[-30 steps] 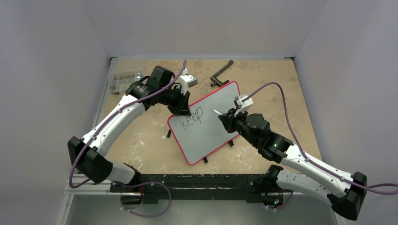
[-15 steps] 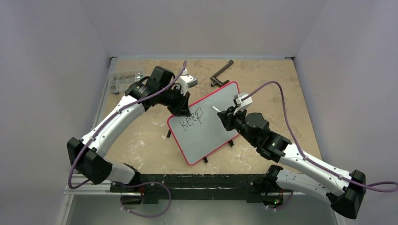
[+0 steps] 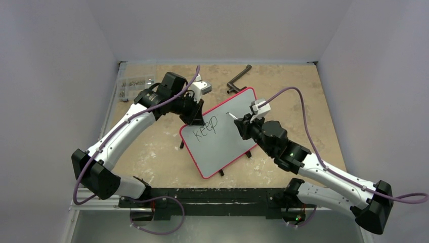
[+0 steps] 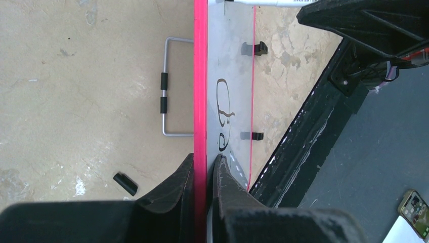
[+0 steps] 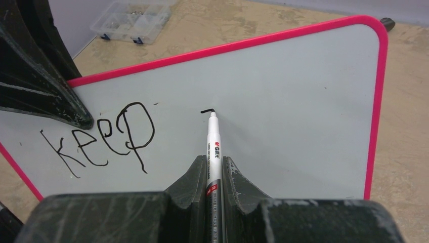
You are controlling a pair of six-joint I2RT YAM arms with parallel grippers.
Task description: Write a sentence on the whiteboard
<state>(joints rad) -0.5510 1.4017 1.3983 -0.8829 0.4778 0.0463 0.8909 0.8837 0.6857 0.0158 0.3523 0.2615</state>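
Two tools work at one whiteboard
Left tool is clenched on the board's red rim, holding it tilted at the middle of the worktop. Right tool grasps a white marker, its tip touching the board at a short black stroke right of the word "keep".

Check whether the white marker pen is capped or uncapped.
Uncapped. The bare tip of the white marker pen rests on the red-rimmed grey-white whiteboard at a short black stroke.
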